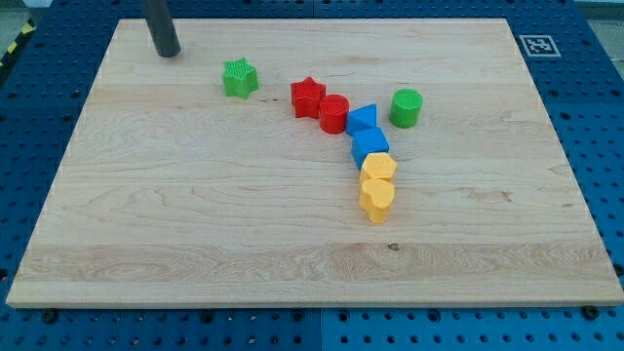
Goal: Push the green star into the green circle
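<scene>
one camera looks down at an angle over the whole wooden board [195,244].

We see bright, even light; blocks cast faint, short shadows. The rod [167,52] looks slightly blurred, perhaps from motion, near the tabletop's [195,224] top-left corner.

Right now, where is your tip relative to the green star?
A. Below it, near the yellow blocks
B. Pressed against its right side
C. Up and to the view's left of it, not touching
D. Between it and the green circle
C. My tip sits near the view's top-left corner of the board, with bare wood between it and the green star; the green circle lies far off to the star's right.
</scene>
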